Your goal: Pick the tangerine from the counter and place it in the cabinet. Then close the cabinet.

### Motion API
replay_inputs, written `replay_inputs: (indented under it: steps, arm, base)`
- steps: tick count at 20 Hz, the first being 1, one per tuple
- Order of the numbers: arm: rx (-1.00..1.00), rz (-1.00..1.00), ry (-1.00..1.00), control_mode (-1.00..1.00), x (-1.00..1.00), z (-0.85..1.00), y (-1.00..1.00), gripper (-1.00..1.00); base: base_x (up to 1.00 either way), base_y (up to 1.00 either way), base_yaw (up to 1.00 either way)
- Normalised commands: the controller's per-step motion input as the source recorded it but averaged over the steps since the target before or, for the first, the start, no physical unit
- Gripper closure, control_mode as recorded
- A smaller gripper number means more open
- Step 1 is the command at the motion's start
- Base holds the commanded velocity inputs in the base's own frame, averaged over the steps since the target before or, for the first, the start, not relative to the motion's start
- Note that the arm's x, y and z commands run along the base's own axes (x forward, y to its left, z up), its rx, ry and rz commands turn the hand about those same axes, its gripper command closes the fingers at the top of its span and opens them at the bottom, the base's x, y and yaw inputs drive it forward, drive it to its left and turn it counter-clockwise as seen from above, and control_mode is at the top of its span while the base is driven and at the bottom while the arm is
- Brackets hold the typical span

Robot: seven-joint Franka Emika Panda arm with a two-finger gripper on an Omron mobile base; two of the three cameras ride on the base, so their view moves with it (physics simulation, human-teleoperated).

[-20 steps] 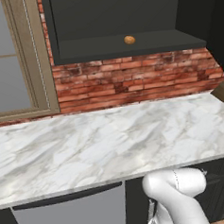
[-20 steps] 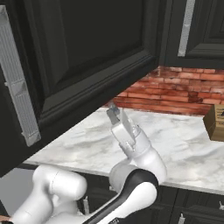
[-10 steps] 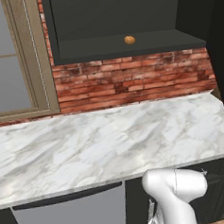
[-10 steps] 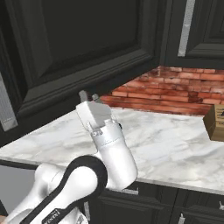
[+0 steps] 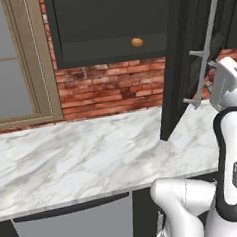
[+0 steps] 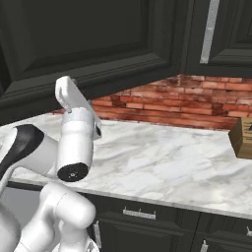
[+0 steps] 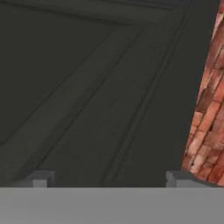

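Left base view: tangerine [image 5: 137, 42], small, round, orange-brown, resting on the dark interior shelf of the cabinet [image 5: 110, 46], toward the shelf's front edge, at about 12 o'clock in the frame. Cabinet door [image 5: 179, 61], dark charcoal, swung partly out from the opening, its edge toward the camera, with a long pale bar handle [image 5: 204, 44] on the face at 2 o'clock. Counter [image 5: 83, 158], white marble with grey veining, running across the middle of the frame below a red brick wall [image 5: 113, 88]. Tan-framed window [image 5: 16, 62] at 10 o'clock. White arm rising at 4 o'clock, its upper end just beside the door's handle side; whether it touches the door cannot be told. Right base view: arm at 9 o'clock, the hand lifted up against the recessed-panel face of the door [image 6: 93, 39]; contact not clear. Brown box [image 6: 243, 138] on the counter [image 6: 162, 162] at 3 o'clock, near the brick wall [image 6: 167, 101]. Dark charcoal lower drawer fronts with small handles [image 6: 139, 213] beneath the counter edge. Hand view: gripper [image 7: 109, 180] facing the door panel [image 7: 87, 87] at close range; two fingertips [image 7: 39, 179] set wide apart at 6 o'clock, nothing between them. Strip of brick wall [image 7: 210, 109] at 3 o'clock, past the door's edge.
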Motion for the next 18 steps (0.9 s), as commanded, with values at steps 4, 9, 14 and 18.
replay_inputs:
  steps: [4,9,14,18]
  arm:
    - [0.00,-0.22,0.42,-1.00,0.61,0.44,0.32,-1.00]
    - [0.00,-0.19,0.40,-1.00,0.74,0.41,0.14,-1.00]
    - [0.00,-0.13,0.34,-1.00,0.99,0.06,0.01,-1.00]
    - [0.00,-0.09,0.28,-1.00,0.99,-0.09,0.00,-1.00]
  base:
    - [0.00,0.00,0.00]
    - [0.00,0.00,0.00]
    - [0.00,0.00,0.00]
    - [0.00,0.00,0.00]
